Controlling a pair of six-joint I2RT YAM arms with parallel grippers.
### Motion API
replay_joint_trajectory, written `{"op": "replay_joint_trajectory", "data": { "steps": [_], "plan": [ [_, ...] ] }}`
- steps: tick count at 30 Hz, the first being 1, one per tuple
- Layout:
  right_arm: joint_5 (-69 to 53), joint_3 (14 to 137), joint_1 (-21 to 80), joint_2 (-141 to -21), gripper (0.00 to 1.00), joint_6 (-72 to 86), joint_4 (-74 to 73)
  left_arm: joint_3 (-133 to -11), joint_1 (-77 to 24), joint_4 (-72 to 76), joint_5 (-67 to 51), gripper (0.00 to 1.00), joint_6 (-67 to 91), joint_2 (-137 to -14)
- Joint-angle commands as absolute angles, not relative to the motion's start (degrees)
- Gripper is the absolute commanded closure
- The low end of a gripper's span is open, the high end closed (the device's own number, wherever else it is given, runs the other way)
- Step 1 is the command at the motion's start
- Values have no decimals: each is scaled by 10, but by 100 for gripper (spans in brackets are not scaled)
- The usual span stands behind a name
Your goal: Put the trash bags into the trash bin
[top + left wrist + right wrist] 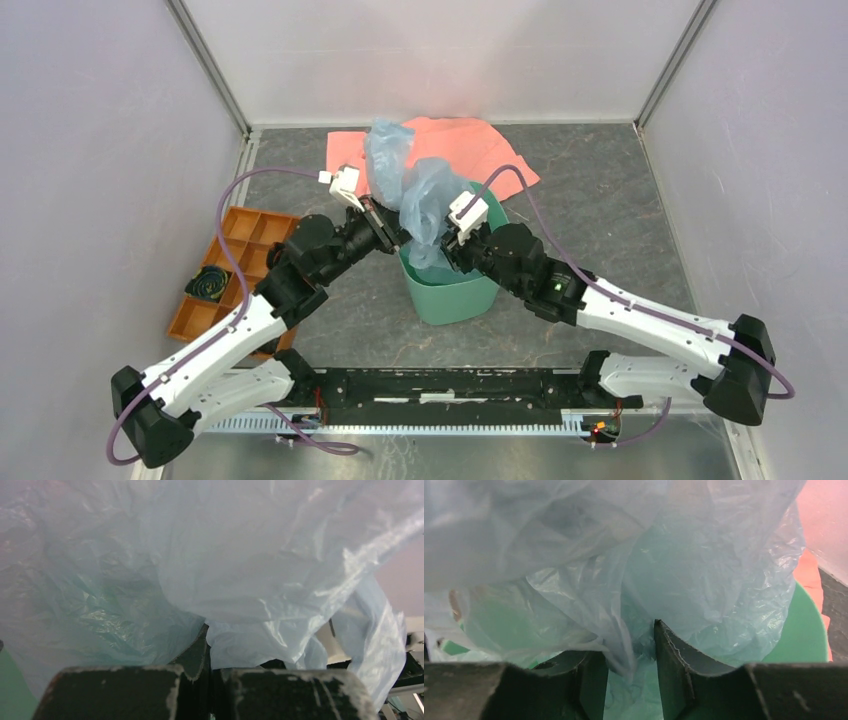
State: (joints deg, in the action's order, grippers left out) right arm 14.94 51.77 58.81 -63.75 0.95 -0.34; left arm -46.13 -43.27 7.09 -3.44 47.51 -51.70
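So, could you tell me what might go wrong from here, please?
Much of the trash bag billows above the trash bin rim, so it may spring back out, perhaps onto the pink cloth. The left gripper is pinched on the film; pulling away without releasing could drag the bag out. The right gripper, jaws apart around film, might snag it too.

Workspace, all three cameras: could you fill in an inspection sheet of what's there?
Surface: dark mottled table, salmon-pink cloth spread at the far side.
Job's things: pale blue trash bag bunched over the green trash bin, lower part inside.
Clutter: orange compartmented tray at left, dark coil in one compartment.
Tools: left tool shut on bag film; right tool open, film hanging between its jaws.
Cables: a purple cable loops along each arm.
Surroundings: white walls, metal corner posts.
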Motion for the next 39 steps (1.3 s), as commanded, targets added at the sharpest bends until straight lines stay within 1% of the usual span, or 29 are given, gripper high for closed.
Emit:
{"op": "replay_joint_trajectory", "data": {
  "steps": [1, 3, 6, 9, 11, 14, 21, 25, 29, 33, 36, 39],
  "plan": [
    [128, 488, 588, -635, 55, -31, 33, -438, -434, 108, -48, 98, 506, -497],
    [105, 478, 588, -603, 51, -29, 27, -430, -434, 109, -50, 98, 507, -490],
    [118, 487, 588, -552, 32, -29, 2, -420, -434, 123, -56, 98, 506, -486],
    [34, 521, 587, -523, 10, -70, -64, -413, -434, 153, -70, 98, 504, -488],
    [7, 559, 588, -521, 5, -84, -108, -414, -434, 167, -78, 98, 500, -492],
    [1, 589, 588, -515, 2, -91, -128, -415, -434, 183, -93, 98, 500, -499],
    [-50, 595, 588, -517, 2, -58, -47, -420, -434, 184, -91, 98, 514, -509],
    [-27, 615, 588, -532, 2, -66, -58, -423, -434, 174, -91, 98, 515, -507],
    [40, 641, 588, -544, 2, -34, -48, -425, -434, 163, -83, 98, 513, -507],
    [-22, 649, 588, -558, 2, -14, 3, -429, -434, 161, -76, 98, 515, -517],
    [-25, 668, 588, -575, 2, -8, 17, -441, -434, 144, -76, 94, 517, -525],
    [-29, 678, 588, -588, 2, -7, 24, -446, -434, 141, -78, 94, 522, -528]
  ]
}}
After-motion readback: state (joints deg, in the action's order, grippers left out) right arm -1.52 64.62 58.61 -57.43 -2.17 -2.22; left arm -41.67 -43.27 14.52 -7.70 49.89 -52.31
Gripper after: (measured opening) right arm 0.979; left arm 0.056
